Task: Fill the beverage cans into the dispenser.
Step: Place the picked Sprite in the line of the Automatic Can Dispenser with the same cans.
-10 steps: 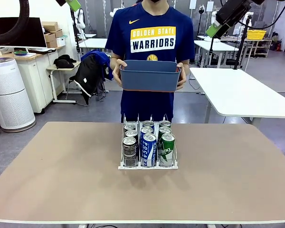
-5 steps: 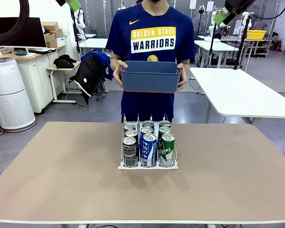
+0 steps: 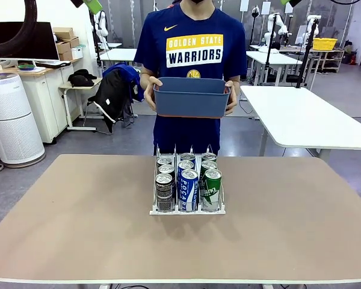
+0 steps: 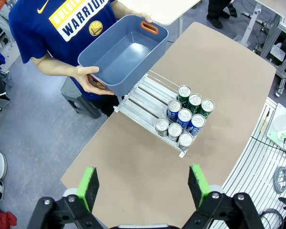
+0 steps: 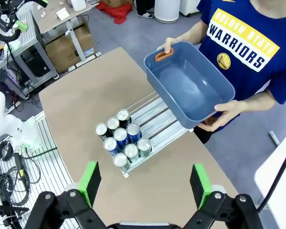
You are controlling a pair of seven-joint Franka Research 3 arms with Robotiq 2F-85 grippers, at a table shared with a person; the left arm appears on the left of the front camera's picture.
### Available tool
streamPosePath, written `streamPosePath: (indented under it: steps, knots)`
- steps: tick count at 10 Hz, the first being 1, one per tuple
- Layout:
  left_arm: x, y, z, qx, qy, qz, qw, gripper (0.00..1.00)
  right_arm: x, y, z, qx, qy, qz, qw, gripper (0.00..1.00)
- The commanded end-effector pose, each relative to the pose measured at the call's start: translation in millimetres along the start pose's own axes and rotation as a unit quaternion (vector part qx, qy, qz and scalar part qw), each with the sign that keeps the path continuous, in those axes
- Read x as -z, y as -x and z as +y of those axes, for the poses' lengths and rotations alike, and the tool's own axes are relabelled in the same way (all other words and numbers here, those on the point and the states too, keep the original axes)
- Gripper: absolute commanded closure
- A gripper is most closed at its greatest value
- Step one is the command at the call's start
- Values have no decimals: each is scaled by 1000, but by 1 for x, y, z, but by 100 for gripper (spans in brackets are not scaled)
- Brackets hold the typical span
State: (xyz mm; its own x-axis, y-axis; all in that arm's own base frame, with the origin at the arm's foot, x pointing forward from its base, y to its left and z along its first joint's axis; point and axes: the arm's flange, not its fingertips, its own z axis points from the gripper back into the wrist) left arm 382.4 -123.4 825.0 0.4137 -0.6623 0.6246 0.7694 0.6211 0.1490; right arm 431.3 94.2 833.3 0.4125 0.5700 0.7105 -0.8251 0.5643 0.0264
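From my seat, both arms are raised high above the worktop point(image 3: 78, 229). The left tool point(image 4: 145, 187) hangs with its jaws spread wide, nothing between the green pads point(image 4: 89, 186); the right tool point(image 5: 144, 185) is released the same way, empty. The dispenser point(image 3: 187, 209) sits near the middle of the worktop, toward the far edge, well below and apart from both tools. Nine beverage cans point(image 3: 189, 188) stand upright in it, three per lane, crowded at the end nearest my side: black in the left lane, blue in the middle, green in the right.

The wrist views look down at a slant and show me the silver can tops point(image 4: 184, 116) and the bare lane rails point(image 5: 159, 114) behind them at the person's end, which the front view mostly hides behind the cans. They also show that the blue-grey tub point(image 5: 188, 83), held by the person's hands point(image 4: 88, 78) beyond the far edge, holds nothing inside and has an orange grip point(image 5: 164, 53). The front view shows the can labels.
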Motion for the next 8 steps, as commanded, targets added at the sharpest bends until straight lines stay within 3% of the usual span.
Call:
streamPosePath:
  steps: [1,8]
  knots:
    - [-1,2,-1,0,0,0,1000,0,-2,-4,-6,2,-8,-4,1000,0]
    - [-1,2,-1,0,0,0,1000,0,1,-4,-9,3,4,-1,1000,0]
